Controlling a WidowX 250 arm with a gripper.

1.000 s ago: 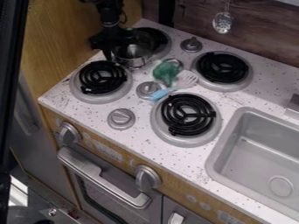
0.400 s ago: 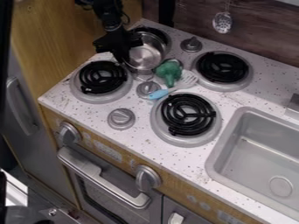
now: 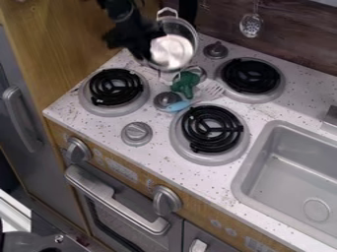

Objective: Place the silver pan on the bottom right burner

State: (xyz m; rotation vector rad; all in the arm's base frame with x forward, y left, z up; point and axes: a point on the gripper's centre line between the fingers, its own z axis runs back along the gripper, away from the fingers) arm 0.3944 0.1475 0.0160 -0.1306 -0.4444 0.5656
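speckled white tabletop (image 3: 158, 152) carries the burners, and over its back left burner the gripper (image 3: 144, 55) seems clamped on the raised silver pan (image 3: 172, 50). the carry looks in hand, and next calls for crossing to the bottom right burner (image 3: 211, 128), levelling and lowering. the pan's mouth tips toward the camera, its long axis running up to the far handle (image 3: 167, 10).
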